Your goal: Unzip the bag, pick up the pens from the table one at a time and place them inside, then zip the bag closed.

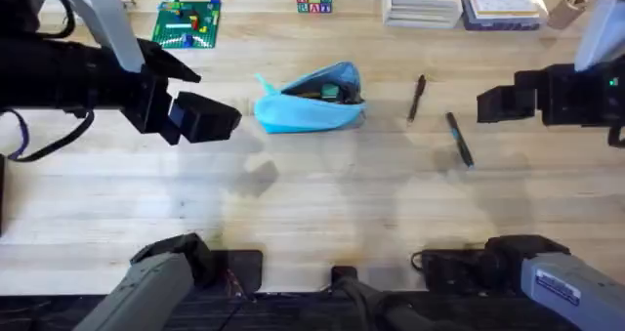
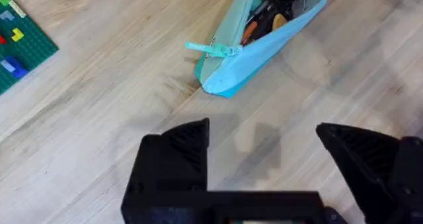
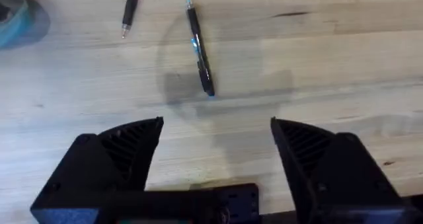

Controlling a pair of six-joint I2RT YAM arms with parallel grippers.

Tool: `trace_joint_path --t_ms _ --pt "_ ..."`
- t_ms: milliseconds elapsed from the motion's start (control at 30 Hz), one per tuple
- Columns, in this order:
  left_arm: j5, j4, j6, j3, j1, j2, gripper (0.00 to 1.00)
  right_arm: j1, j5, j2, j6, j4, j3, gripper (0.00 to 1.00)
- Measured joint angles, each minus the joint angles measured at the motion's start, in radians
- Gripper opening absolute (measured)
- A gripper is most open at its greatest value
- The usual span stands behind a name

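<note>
1. Just ahead of the left gripper [image 2: 261, 161]: the light blue soft fabric pencil pouch [image 1: 311, 101], lying on the pale plank-grain wooden table [image 1: 312, 209]. Gripper is released, black fingers [image 2: 175, 151] spread wide, nothing between them, clear of the pouch.
2. Pouch is unzipped, mouth gaping on the side away from the left gripper. Dark items with an orange spot show inside in the left wrist view. Teal zipper pull [image 2: 213, 49] sticks out at the end nearest that gripper.
3. Ahead of the right gripper [image 3: 218, 141]: a thin black stick pen with a blue accent [image 3: 200, 49], flat on the table, apart from the fingers. Gripper is released, fingers [image 3: 129, 145] wide apart, empty.
4. Beyond that pen, toward the pouch: a second thin dark pen [image 1: 417, 97], flat on the wood, near the first but not touching.
5. Both pens lie between the right gripper and the pouch; the pouch lies between the two grippers.
6. Past the left gripper, at the far table edge: a green brick baseplate with coloured pieces [image 1: 187, 23].
</note>
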Motion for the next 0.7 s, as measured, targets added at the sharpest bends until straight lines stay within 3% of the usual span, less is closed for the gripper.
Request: trace_joint_path --t_ms 100,700 --pt "0.0 0.0 0.0 0.0 0.0 0.0 0.995 -0.038 -0.028 0.055 -0.027 0.008 0.0 0.996" --pt "0.0 0.0 0.0 0.0 0.0 0.0 0.995 -0.04 -0.136 0.271 -0.165 0.104 0.0 0.997"
